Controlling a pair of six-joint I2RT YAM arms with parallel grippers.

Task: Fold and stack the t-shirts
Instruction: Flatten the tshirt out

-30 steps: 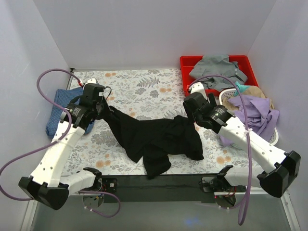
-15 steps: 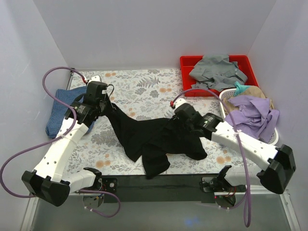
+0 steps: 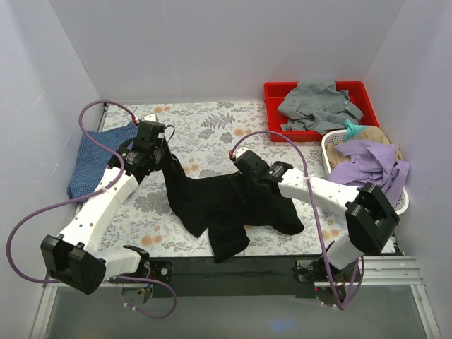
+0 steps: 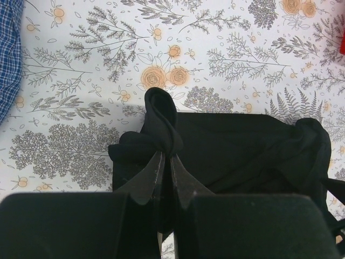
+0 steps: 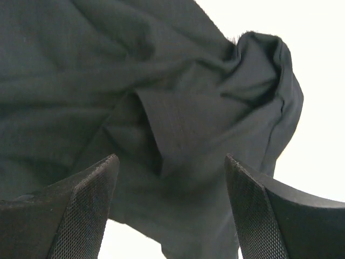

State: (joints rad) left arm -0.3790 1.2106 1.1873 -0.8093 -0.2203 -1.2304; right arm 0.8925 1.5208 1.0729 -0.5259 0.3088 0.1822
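Note:
The black t-shirt (image 3: 226, 205) lies crumpled across the middle of the floral table. My left gripper (image 3: 161, 152) is shut on its upper left corner and holds it stretched. In the left wrist view the black cloth (image 4: 242, 145) bunches into a fold above my left gripper (image 4: 164, 156). My right gripper (image 3: 241, 168) hovers open over the shirt's upper middle edge. In the right wrist view its jaws (image 5: 172, 162) stand wide, a creased fold of the black t-shirt (image 5: 161, 108) between and below them, not gripped. The blue t-shirt (image 3: 88, 159) lies folded at the far left, its edge (image 4: 8, 54) also seen from the left wrist.
A red bin (image 3: 272, 95) at the back right holds grey garments (image 3: 318, 102). A white basket (image 3: 330, 143) beside it is heaped with purple clothes (image 3: 371, 169). White walls close in the table on three sides.
My right arm has swung left across the black t-shirt to its upper middle edge, jaws still open. The left gripper has shifted slightly down and right with the shirt corner.

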